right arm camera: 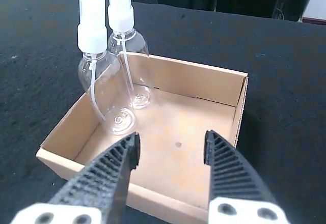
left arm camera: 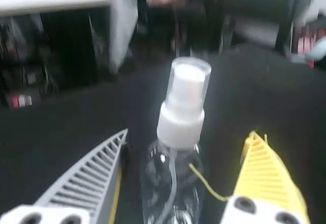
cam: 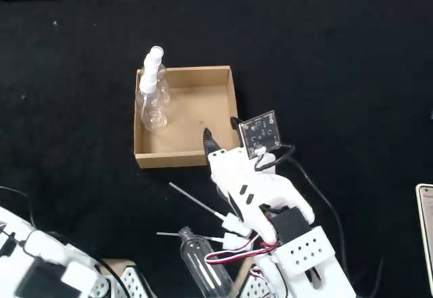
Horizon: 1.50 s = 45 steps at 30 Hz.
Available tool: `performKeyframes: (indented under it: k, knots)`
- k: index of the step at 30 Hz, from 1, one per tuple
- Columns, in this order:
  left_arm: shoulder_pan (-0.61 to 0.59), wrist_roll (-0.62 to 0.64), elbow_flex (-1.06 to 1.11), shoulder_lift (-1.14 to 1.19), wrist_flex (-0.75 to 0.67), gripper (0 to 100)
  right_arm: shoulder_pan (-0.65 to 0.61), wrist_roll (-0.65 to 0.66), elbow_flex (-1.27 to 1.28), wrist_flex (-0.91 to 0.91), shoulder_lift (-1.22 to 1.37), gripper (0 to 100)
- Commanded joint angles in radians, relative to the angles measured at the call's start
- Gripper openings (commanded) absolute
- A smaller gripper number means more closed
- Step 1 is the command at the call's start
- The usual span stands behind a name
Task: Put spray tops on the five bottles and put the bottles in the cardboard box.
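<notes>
Seen from above, a brown cardboard box [cam: 186, 157] sits open at the middle of the black cloth-covered worktop [cam: 338, 74]. Two clear plastic bottles with white spray tops [cam: 153, 101] stand upright in its far left corner. The right arm's black tool [cam: 220, 127] hangs over the box's near right corner, its jaws apart and holding nothing. Near of the box, an uncapped clear plastic bottle [cam: 203, 264] lies on its side. Two loose white spray tops [cam: 235, 225] with long dip tubes lie just beside its neck, close against the white arm. In the left wrist view, the left tool [left arm camera: 186, 135] has one grey jaw and one yellow jaw. They stand apart on either side of a third clear bottle with a white spray top [left arm camera: 175, 178], with a gap showing on each side. That bottle is upright over the dark worktop. In the right wrist view, the black jaws are partly open above the near wall of the cardboard box [right arm camera: 239, 107]. The two capped bottles [right arm camera: 104, 81] stand side by side in the corner across from them, on the bare brown floor.
</notes>
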Motion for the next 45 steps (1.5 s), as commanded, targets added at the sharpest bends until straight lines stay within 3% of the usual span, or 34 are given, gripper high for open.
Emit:
performKeyframes:
  k: [1,11,18,26,45]
  knots:
    - [-0.018,-0.009,-0.053,-0.069,0.035,32,-0.018,0.009,-0.005,-0.021,-0.033,18.4]
    - [-0.021,-0.026,-0.124,0.175,-0.098,32,-0.018,0.009,0.007,-0.026,-0.033,18.4]
    - [-0.022,-0.078,-0.133,0.381,-0.362,32,-0.018,0.009,0.007,-0.026,-0.033,18.4]
    - [-0.015,-0.072,-0.196,0.494,-0.373,32,-0.018,0.009,0.007,-0.026,-0.033,18.4]
    - [0.013,-0.078,-0.205,0.503,-0.374,32,-0.018,0.008,0.007,-0.028,-0.033,18.4]
